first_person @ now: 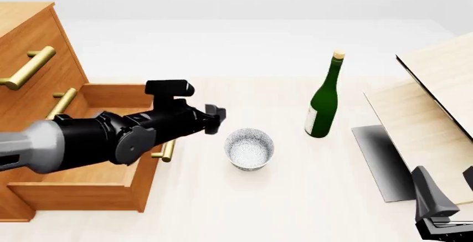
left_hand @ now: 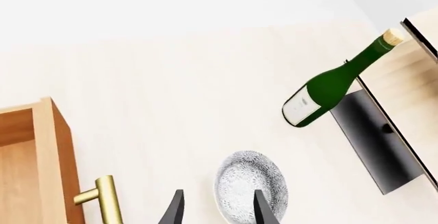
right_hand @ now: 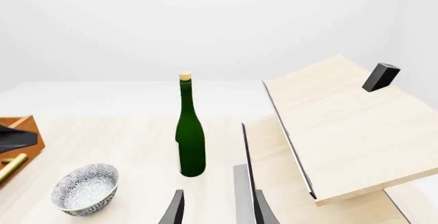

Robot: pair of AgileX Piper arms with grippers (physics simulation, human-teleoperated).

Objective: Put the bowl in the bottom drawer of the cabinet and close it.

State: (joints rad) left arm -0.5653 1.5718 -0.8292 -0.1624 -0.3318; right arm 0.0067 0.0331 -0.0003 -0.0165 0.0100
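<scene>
The speckled white bowl (first_person: 249,149) stands upright on the table, just right of the open bottom drawer (first_person: 74,195) of the cabinet (first_person: 30,37). My left gripper (first_person: 214,112) reaches across over the drawer front and hovers a little left of and above the bowl, not touching it. In the left wrist view the bowl (left_hand: 250,185) lies ahead of the open left gripper (left_hand: 217,211), nearer one finger, with the drawer's brass handle (left_hand: 102,198) beside. My right gripper (first_person: 448,193) sits open at the front right, far from the bowl (right_hand: 85,188).
A green bottle (first_person: 324,101) stands upright right of the bowl. Pale wooden boards (first_person: 436,103) with a dark plate (first_person: 380,159) lean at the right. The two upper drawers are shut, brass handles (first_person: 30,67) sticking out.
</scene>
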